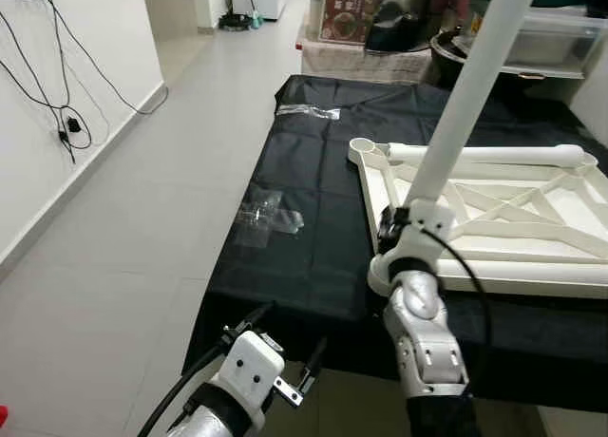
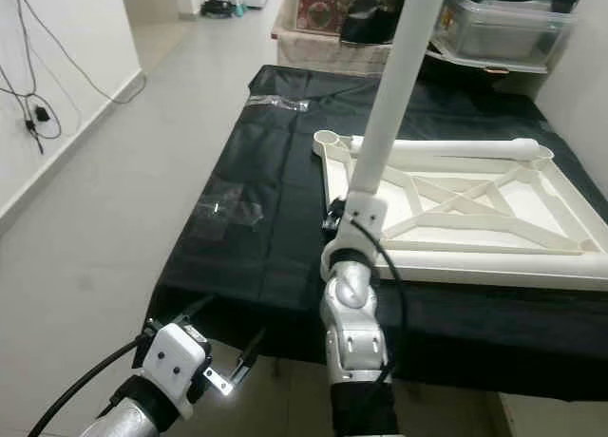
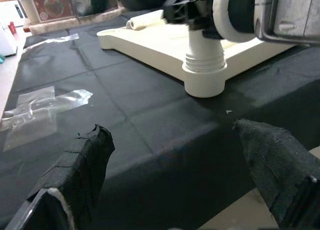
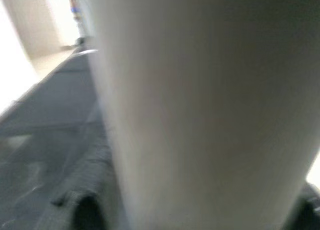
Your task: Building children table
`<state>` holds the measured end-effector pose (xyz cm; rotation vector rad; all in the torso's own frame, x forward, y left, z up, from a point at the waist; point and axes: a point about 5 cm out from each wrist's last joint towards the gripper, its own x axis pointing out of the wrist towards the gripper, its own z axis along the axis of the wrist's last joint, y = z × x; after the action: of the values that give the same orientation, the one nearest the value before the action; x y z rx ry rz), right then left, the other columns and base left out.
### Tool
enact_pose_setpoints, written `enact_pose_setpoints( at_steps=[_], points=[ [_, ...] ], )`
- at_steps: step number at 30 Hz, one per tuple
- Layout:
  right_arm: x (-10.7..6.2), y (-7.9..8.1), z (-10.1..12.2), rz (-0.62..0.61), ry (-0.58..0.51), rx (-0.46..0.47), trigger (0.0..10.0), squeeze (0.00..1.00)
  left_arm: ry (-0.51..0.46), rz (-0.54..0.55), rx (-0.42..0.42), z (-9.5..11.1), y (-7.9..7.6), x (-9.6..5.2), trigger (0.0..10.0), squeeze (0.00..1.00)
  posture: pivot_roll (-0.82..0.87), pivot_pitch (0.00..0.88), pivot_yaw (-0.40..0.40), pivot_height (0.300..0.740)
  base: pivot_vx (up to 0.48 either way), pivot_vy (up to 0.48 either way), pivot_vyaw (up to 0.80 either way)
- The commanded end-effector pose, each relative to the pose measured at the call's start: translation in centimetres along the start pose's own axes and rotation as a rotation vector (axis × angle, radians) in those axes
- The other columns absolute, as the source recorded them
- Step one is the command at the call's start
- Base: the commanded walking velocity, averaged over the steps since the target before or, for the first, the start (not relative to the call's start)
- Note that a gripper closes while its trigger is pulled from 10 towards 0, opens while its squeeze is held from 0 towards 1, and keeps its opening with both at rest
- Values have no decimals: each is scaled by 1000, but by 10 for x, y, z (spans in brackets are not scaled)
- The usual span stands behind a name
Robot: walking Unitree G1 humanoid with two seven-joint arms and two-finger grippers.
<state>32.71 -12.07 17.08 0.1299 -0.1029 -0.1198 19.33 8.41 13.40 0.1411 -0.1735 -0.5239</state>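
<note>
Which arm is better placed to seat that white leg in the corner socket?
Right. Its end effector grips the white leg standing in the tabletop's corner socket. The left end effector hangs open off the black cloth's edge.

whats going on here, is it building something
The robot is assembling a children's table. The white tabletop lies upside down on a black cloth. The right pincer is shut on a white leg, holding it upright in the near corner socket. Another leg lies on the tabletop. The left pincer is open over the cloth's near edge, holding nothing.
</note>
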Motion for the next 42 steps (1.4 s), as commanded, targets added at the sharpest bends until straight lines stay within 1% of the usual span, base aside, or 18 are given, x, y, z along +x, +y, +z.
enact_pose_setpoints(
  at_steps=[1, 2, 3, 4, 6, 7, 9, 12, 15, 22, 23, 25, 34, 36, 37, 39, 41, 42],
  points=[
    [-1, 37, 8, 173, -47, 126, 10000, 1000, 11, -5, 10, -2, -2, -1, 10000, 0, 83, 164, -50, 740, 0, 0, 0],
    [-1, 37, 8, 173, -47, 126, 10000, 1000, 11, -5, 10, -2, -2, -1, 10000, 0, 83, 164, -50, 740, 0, 0, 0],
    [0, 43, 11, 296, -48, 167, 10000, 0, 12, -7, 9, -3, -2, -1, 10000, 0, 84, 165, -52, 740, 0, 0, 0],
    [0, 43, 11, 296, -48, 167, 10000, 0, 12, -7, 9, -3, -2, -1, 10000, 0, 84, 165, -52, 740, 0, 0, 0],
    [0, 44, 15, 617, -11, 178, 10000, 0, 12, -9, 7, -3, -2, 0, 10000, 0, 82, 164, -51, 740, 0, 0, 0],
    [0, 44, 15, 617, -11, 178, 10000, 0, 12, -9, 7, -3, -2, 0, 10000, 0, 82, 164, -51, 740, 0, 0, 0],
    [-6, 36, 11, 972, 103, 147, 10000, 0, 12, -10, 7, -3, -3, 0, 10000, 0, 81, 161, -50, 740, 0, 0, 0],
    [-8, 22, 16, 1245, 189, 133, 10000, 0, 13, -13, 5, -3, -3, 0, 10000, 0, 84, 159, -53, 740, 0, 0, 0],
    [-9, 25, 18, 1385, 223, 113, 10000, 0, 14, -15, 5, -3, -3, -1, 10000, 0, 90, 158, -54, 740, 0, 0, 0],
    [-4, 45, 10, 1479, 229, 54, 10000, 0, 15, -14, 5, -3, -4, -2, 10000, 0, 103, 157, -58, 740, 0, 0, 0],
    [-4, 48, 8, 1495, 230, 45, 9333, 0, 14, -14, 6, -3, -4, -2, 10000, 0, 103, 157, -58, 740, 0, 0, 0],
    [-6, 54, 3, 1530, 244, 18, 0, 0, 15, -13, 7, -3, -5, -2, 10000, 0, 109, 152, -58, 740, 0, 0, 0],
    [6, 54, 0, 1284, 133, -31, 0, 0, 16, -16, 5, -3, -6, -3, 10000, 0, 102, 145, -58, 740, 0, 0, 0],
    [21, 45, 6, 930, 44, -1, 0, 0, 18, -19, 4, -4, -6, -3, 10000, 0, 96, 144, -52, 740, 0, 0, 0],
    [21, 45, 6, 930, 44, -1, 0, 0, 18, -19, 4, -4, -6, -3, 10000, 0, 96, 144, -52, 740, 0, 0, 0],
    [26, 36, 8, 726, 14, -7, 0, 0, 19, -21, 4, -4, -5, -3, 10000, 0, 95, 144, -51, 740, 0, 0, 0],
    [29, 15, 9, 377, -5, -9, 0, 0, 20, -23, 4, -5, -5, -2, 10000, 0, 89, 144, -45, 740, 0, 0, 0],
    [29, 15, 9, 377, -5, -9, 0, 0, 20, -23, 4, -5, -5, -2, 10000, 0, 89, 144, -45, 740, 0, 0, 0]
  ],
)
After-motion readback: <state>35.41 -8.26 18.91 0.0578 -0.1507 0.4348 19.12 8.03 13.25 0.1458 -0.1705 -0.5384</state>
